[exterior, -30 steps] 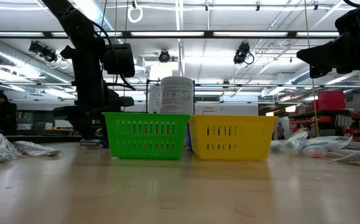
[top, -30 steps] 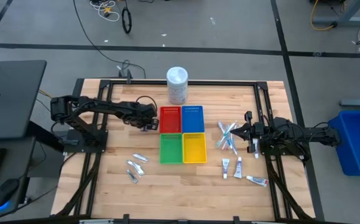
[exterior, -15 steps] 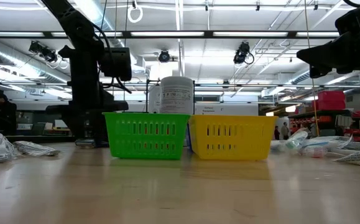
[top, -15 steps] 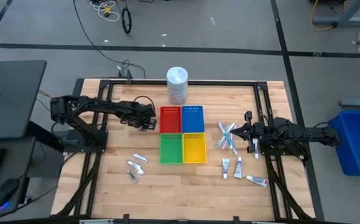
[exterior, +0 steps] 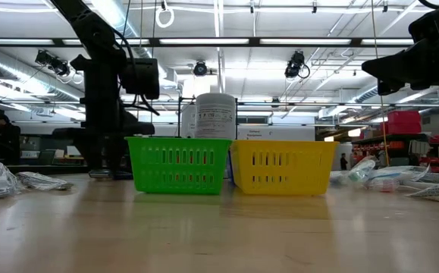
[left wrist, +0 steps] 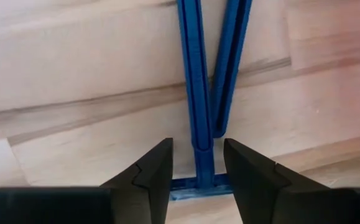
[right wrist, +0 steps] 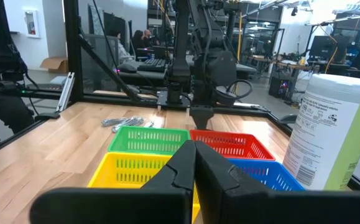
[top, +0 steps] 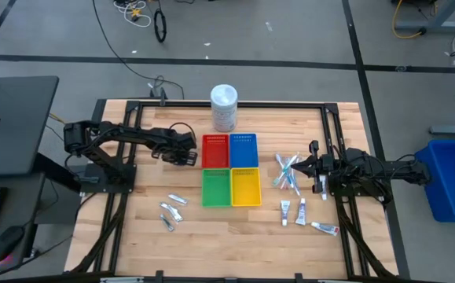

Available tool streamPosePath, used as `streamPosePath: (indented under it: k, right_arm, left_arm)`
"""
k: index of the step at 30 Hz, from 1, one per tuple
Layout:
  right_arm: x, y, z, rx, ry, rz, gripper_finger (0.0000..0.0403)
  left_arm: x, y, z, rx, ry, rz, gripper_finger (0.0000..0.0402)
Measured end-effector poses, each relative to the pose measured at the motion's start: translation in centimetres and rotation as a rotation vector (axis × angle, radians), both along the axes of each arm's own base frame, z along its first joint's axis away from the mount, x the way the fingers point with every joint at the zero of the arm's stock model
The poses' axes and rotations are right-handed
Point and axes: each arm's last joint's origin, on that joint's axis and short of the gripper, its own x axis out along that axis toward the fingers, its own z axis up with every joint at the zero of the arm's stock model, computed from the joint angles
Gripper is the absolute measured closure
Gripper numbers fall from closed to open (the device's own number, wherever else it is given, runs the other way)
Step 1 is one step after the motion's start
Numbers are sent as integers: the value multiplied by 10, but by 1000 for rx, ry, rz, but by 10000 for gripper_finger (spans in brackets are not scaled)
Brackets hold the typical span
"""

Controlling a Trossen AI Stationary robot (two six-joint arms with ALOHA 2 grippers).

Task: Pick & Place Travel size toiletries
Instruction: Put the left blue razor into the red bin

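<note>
- Left pincer (left wrist: 197,163) points down beside the red tray (top: 215,151), fingers apart astride a blue stick (left wrist: 195,93) lying on the tabletop (top: 133,228), placed to clamp it.
- Right pincer (right wrist: 194,163) waits together, empty, near the toothbrushes (top: 288,173).

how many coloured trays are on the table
4, in a square block mid-table: red tray and blue tray behind, green tray and yellow tray in front.

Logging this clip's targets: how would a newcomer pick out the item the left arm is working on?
Start at the block of four square plastic trays mid-table and look just left of the red one. There the left gripper straddles a slim dark-blue stick on bare wood, right beside another, unlike the silvery sachets nearer the front edge.
</note>
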Motion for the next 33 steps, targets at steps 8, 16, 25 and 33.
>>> streamPosePath:
  k: [8,16,25,33]
  right_arm:
    - [0,0,0,0,0,0,390]
    - [0,0,0,0,0,0,390]
    - [0,0,0,0,0,0,390]
    - [0,0,0,0,0,0,389]
  left_arm:
    - [-3,0,0,9,34,0,265]
    - [-3,-1,0,-1,33,-21,288]
    - [-3,-1,0,0,34,-26,319]
    - [-3,-1,0,1,34,-28,342]
